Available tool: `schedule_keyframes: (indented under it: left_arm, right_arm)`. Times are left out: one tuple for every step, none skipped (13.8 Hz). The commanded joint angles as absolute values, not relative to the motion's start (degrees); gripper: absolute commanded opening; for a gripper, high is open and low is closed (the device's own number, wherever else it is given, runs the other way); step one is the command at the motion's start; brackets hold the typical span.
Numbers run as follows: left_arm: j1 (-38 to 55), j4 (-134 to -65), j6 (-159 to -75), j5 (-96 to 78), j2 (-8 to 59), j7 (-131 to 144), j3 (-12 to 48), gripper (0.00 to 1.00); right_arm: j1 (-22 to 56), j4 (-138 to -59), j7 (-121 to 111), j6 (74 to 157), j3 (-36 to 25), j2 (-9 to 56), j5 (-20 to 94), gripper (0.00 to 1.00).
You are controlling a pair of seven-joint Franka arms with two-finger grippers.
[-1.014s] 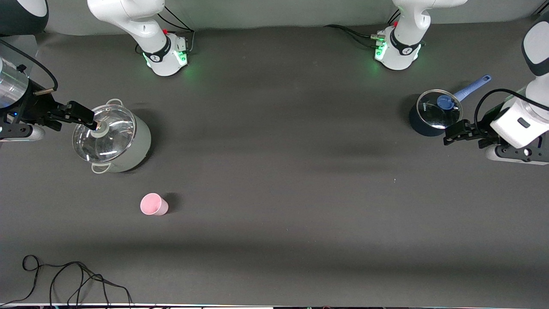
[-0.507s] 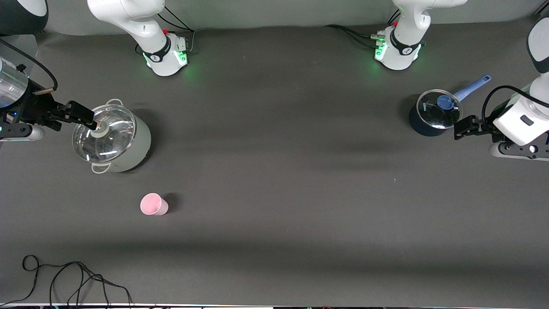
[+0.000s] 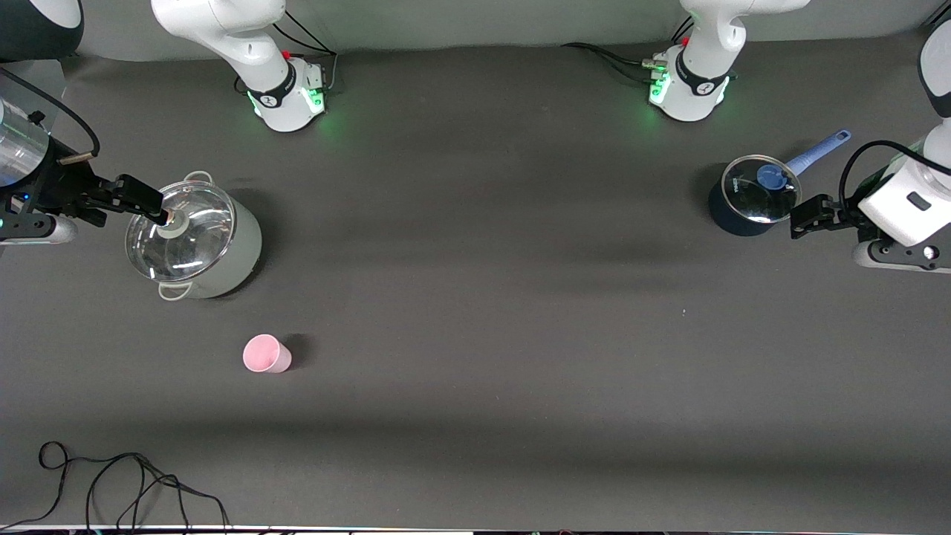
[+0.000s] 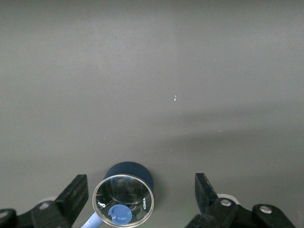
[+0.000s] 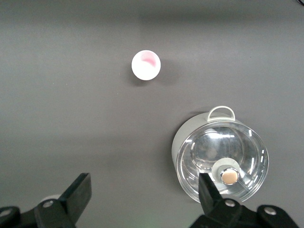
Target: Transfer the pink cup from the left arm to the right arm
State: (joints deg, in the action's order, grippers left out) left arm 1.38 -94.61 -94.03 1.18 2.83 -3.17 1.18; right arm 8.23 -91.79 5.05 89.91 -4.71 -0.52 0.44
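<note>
The pink cup stands alone on the dark table, nearer to the front camera than the big pot, toward the right arm's end. It also shows in the right wrist view. My right gripper is open and empty over the big pot's rim, apart from the cup; its wrist view shows the jaws wide apart. My left gripper is open and empty beside the dark-blue saucepan at the left arm's end, a long way from the cup. In its wrist view the cup is out of view.
A pale-green pot with a glass lid stands under the right gripper. A dark-blue saucepan with a glass lid and blue handle stands by the left gripper. A black cable lies at the front edge.
My left gripper has drawn back toward its own end of the table, alongside the saucepan. The right arm and the cup have not moved.
</note>
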Motion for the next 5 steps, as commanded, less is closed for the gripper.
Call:
schedule_keyframes:
  left_arm:
    - [1.93,-93.17,-92.64,1.85,2.81,-3.43,0.88,1.00]
    - [1.76,-93.08,-92.64,1.85,2.90,-3.51,0.88,1.00]
    - [1.67,-93.08,-92.64,1.85,2.90,-3.52,0.88,1.00]
    - [1.76,-93.08,-92.64,1.76,2.90,-3.52,0.88,1.00]
    - [1.84,-92.99,-92.64,1.84,2.90,-3.52,0.88,1.00]
  right_arm:
    - [8.96,-90.70,3.78,89.30,-5.45,-0.26,0.70,1.00]
    - [8.96,-90.70,3.78,89.30,-5.45,-0.26,0.70,1.00]
    - [9.05,-90.70,3.78,89.30,-5.45,-0.26,0.70,1.00]
    - [9.05,-90.53,3.87,89.30,-5.45,-0.26,0.70,1.00]
    - [9.05,-90.44,3.78,89.30,-5.45,-0.18,0.62,1.00]
